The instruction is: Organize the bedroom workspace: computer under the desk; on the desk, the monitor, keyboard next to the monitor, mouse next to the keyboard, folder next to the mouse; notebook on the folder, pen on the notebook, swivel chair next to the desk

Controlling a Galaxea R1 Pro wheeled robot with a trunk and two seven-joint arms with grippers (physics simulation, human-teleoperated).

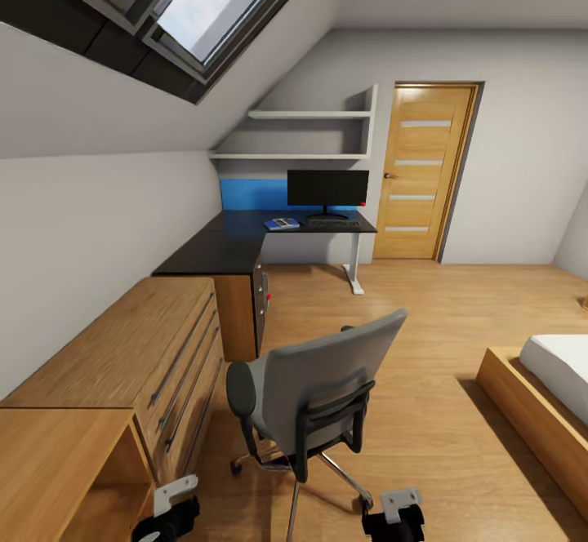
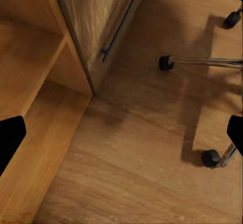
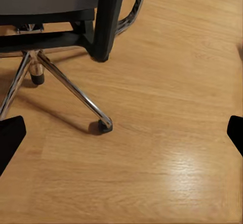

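The grey swivel chair stands on the floor just ahead of me, its back turned my way and hiding the seat, so the folder is hidden. Its chrome legs and casters show in the left wrist view, its base in the right wrist view. Far ahead the black L-shaped desk carries the monitor, the keyboard in front of it, and a small blue flat item beside that. A grey case with a red light, seemingly the computer, sits under the desk. Both left gripper and right gripper hang open and empty over the floor.
A light wooden drawer unit runs along the left wall under the sloped ceiling. A low bed stands at the right. A wooden door and wall shelves are at the far end. Open wood floor lies between chair and desk.
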